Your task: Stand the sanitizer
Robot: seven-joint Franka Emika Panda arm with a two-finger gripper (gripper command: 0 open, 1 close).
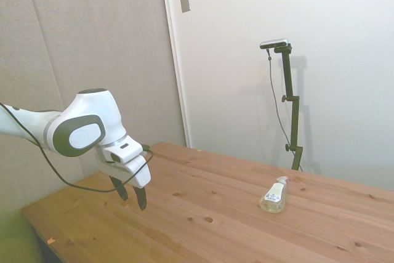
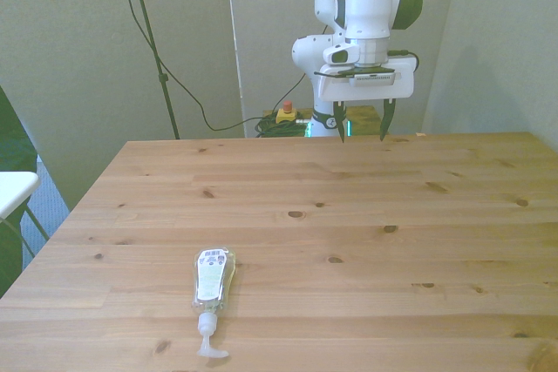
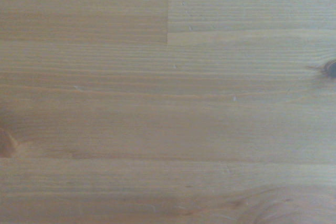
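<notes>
The sanitizer [image 2: 213, 280] is seen lying flat on the desk [image 2: 366, 241], close to the near edge toward the front view's left, its white pump top pointed at that edge and its long axis running roughly from near edge to far. The end effector [image 2: 359, 135] is held above the far edge, well apart from the bottle, fingers spread wide and empty. Only bare wood is shown in the wrist view. A long diagonal reach toward the bottle is judged necessary.
</notes>
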